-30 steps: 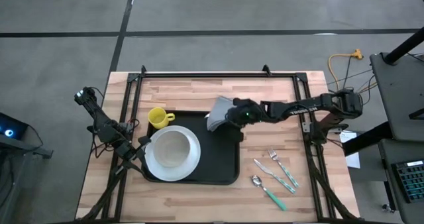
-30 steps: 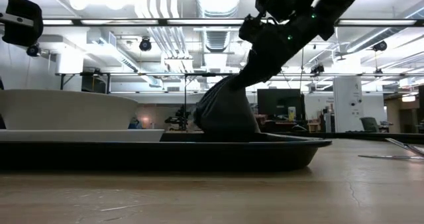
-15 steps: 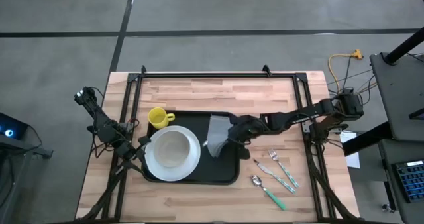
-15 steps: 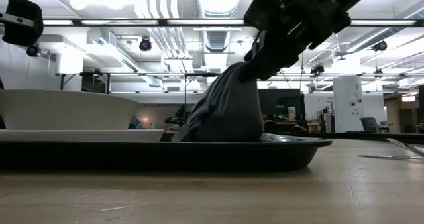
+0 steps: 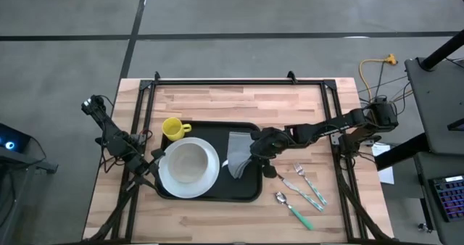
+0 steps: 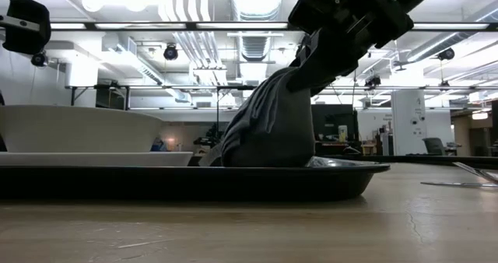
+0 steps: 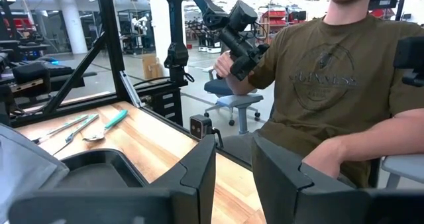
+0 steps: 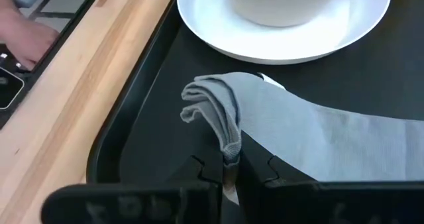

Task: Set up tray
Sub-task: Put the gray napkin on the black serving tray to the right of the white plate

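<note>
Holding a grey cloth (image 5: pixel 238 155), your right gripper (image 5: pixel 255 158) sits low over the right part of the tray (image 5: pixel 217 193). Fingers are pinched tight on a bunched fold of it; the right wrist view shows that fold (image 8: pixel 213 115) squeezed between the two fingertips, with the rest of the cloth spread flat on the tray floor (image 8: pixel 152 144) toward the plate (image 8: pixel 218 35).

From the low view the cloth (image 6: pixel 268 127) hangs as a draped cone from the gripper down to the tray (image 6: pixel 233 181), its bottom edge touching the tray surface.

Tray is on the wood table (image 5: pixel 239 104), roughly centred and nearer the front edge. On it: a white plate (image 5: pixel 206 176) carrying a bowl (image 5: pixel 187 161) at the left, cloth at the right. A yellow mug (image 5: pixel 172 128) sits at the tray's far left corner; can't tell whether it's on the rim or just outside.

A fork (image 5: pixel 310 183), a second utensil (image 5: pixel 301 188) and a spoon (image 5: pixel 292 208) with teal handles lie on the table right of the tray, apart from it.

Your left gripper (image 7: pixel 233 177) waits at the table's left edge beside the tray, fingers parted, nothing between them. A person in an olive shirt (image 7: pixel 331 78) sits beyond the table in the left wrist view.
</note>
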Motion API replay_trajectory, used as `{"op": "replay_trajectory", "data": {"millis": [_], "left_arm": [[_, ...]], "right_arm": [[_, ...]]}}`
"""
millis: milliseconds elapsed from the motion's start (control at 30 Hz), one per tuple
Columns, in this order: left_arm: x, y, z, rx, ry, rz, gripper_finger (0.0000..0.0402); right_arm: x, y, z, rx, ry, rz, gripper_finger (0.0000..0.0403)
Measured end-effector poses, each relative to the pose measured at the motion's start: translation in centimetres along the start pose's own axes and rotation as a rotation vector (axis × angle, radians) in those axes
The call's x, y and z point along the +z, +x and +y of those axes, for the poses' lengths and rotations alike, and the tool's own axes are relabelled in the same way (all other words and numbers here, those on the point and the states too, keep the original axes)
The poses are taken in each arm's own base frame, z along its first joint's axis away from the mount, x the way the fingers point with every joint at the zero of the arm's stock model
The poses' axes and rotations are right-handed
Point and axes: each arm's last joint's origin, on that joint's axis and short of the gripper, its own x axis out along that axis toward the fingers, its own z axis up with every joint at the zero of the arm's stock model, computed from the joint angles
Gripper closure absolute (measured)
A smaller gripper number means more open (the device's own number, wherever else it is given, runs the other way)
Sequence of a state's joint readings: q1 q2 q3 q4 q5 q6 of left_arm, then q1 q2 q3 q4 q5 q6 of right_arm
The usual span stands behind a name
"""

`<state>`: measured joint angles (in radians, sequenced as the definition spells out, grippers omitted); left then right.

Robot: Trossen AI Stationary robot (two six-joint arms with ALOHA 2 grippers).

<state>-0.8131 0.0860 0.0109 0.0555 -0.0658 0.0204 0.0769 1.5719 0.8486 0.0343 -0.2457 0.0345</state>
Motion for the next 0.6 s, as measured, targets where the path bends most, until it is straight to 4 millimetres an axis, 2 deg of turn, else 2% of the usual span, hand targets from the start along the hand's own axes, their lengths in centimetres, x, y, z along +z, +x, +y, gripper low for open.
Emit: {"op": "replay_trajectory", "data": {"millis": [267,600], "left_arm": [[0.00,0.00,0.00,0.000,0.000,0.000,0.0322],[0.00,0.00,0.00,0.000,0.000,0.000,0.0322]], "right_arm": [[-0.06,0.02,0.12,0.027,0.015,0.006,0.0393],[-0.08,0.02,0.19,0.050,0.017,0.007,0.0372]]}}
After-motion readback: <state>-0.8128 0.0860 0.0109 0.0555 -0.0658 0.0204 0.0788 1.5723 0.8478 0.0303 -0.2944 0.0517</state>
